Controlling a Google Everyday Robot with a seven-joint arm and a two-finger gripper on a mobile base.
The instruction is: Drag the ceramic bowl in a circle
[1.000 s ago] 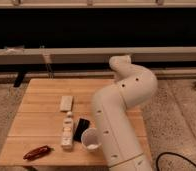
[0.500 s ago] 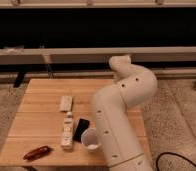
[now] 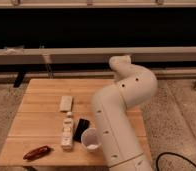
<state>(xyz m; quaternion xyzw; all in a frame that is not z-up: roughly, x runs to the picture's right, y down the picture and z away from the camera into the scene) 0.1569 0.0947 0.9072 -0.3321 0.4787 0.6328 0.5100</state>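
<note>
- The light is soft and even, falling from above; the wooden bench reads warm and moderately bright from its far edge to its near edge.
- The white arm is the brightest surface, palest on its upper bend, shading to grey down its underside.
- Shadows are weak: thin dark rims hug the small items near the bench's near edge, such as the white cup.
- The band behind the bench's far edge is almost black, with no detail.
- The whole view is soft and grainy; edges smear and no glare shows.
- The gripper lies out of view, past the arm's hidden end.
</note>
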